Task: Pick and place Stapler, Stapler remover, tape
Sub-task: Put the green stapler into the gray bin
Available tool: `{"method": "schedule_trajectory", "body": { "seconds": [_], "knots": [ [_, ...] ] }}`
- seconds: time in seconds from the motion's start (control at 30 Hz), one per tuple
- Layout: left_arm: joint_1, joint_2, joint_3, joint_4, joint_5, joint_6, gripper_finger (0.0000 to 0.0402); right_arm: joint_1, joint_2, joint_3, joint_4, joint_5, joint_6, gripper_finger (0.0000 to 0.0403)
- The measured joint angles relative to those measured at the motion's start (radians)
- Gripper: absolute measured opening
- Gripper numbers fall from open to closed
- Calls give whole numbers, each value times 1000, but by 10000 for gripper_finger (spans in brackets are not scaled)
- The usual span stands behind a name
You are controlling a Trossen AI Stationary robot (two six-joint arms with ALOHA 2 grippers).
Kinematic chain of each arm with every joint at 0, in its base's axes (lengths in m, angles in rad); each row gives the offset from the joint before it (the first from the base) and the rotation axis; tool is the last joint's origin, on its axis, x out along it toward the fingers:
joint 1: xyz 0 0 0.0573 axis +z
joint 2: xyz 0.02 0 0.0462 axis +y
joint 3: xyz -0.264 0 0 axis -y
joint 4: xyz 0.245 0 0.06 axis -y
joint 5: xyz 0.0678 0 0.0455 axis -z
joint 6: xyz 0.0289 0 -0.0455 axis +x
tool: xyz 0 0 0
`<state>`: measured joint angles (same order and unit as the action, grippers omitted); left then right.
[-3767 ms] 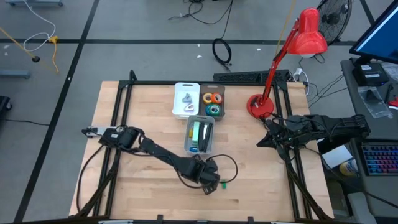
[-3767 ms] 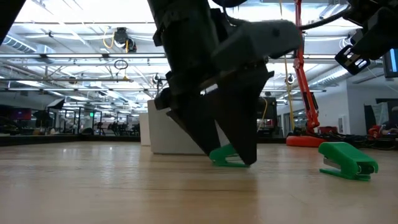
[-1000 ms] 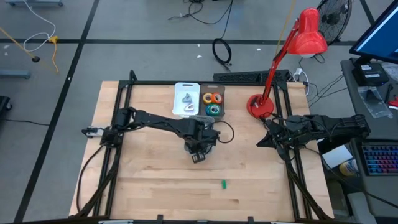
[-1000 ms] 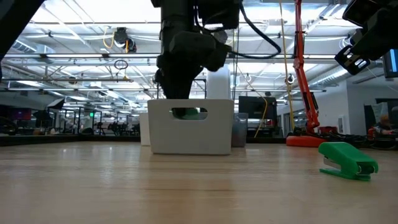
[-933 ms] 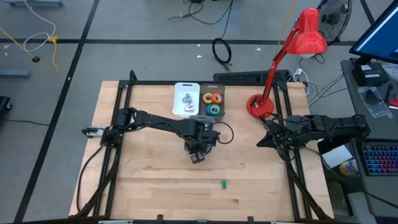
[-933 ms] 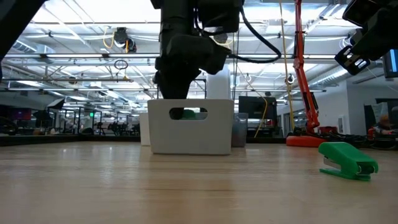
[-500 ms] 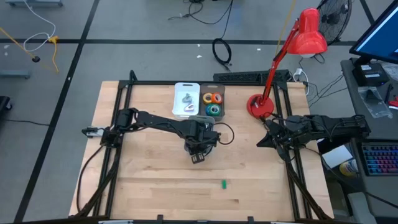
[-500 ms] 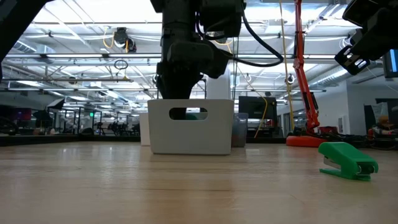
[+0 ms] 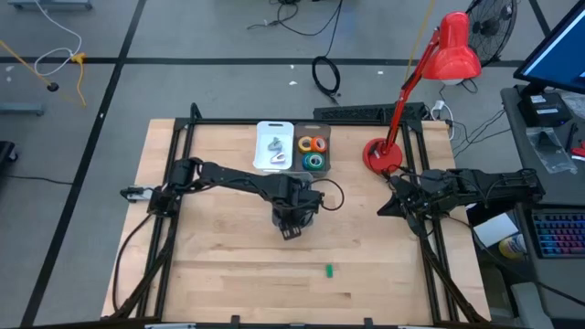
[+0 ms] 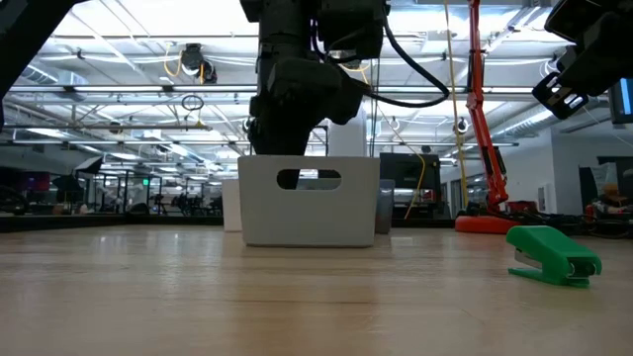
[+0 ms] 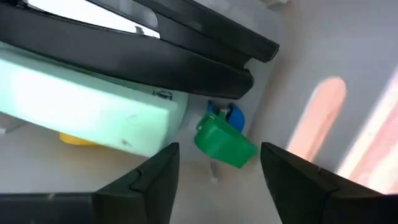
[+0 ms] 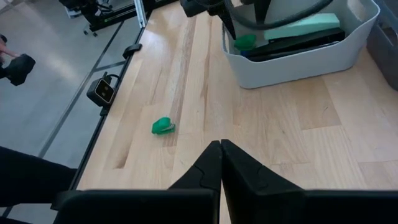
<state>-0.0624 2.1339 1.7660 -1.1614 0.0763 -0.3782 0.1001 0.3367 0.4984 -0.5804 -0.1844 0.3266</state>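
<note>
Left gripper [image 11: 216,163] is part open inside the white bin [image 9: 294,217], just above a green remover [image 11: 224,142] lying there. Green stapler [image 9: 328,270] is left on the table. Right gripper [image 12: 221,152] is closed, parked at the right edge.

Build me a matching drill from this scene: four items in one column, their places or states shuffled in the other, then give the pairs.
Items
1. left gripper
2. right gripper
3. green stapler
4. tape rolls

Places or states
A. in the dark tray at the table's back
B. lying on bare wood toward the table's front
C. open, down over the white bin
D. shut, at the table's right edge

Pairs: 1-C, 2-D, 3-B, 4-A
</note>
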Motion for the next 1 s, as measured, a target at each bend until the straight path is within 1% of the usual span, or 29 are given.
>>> {"method": "schedule_trajectory", "body": {
  "seconds": [0.17,0.23,0.3,0.4,0.57,0.6,0.67,0.73,0.83,0.9,1.0],
  "knots": [
    [23,-50,0,-11,22,-79,240,0,1,0,30,0,1,0],
    [36,-97,0,-15,34,-89,241,0,3,0,79,0,1,0],
    [46,-159,0,-10,10,-109,241,0,9,0,144,0,-2,0],
    [45,-284,1,-14,-106,-123,241,0,28,0,270,-4,-6,0],
    [-15,-500,1,-14,-404,-132,241,12,117,2,487,-51,58,0],
    [-35,-537,0,-14,-450,-130,241,22,144,2,515,-51,70,0],
    [-74,-602,-17,-16,-497,-119,241,48,207,2,568,-50,82,0],
    [-113,-659,-50,-14,-500,-107,241,77,274,2,613,-50,108,0],
    [-175,-742,-137,-6,-503,-116,241,124,379,2,680,-24,176,0],
    [-214,-800,-218,19,-519,-151,241,155,447,12,712,-21,206,0],
    [-268,-893,-358,106,-540,-197,241,202,546,67,704,3,204,0]
  ]
}}
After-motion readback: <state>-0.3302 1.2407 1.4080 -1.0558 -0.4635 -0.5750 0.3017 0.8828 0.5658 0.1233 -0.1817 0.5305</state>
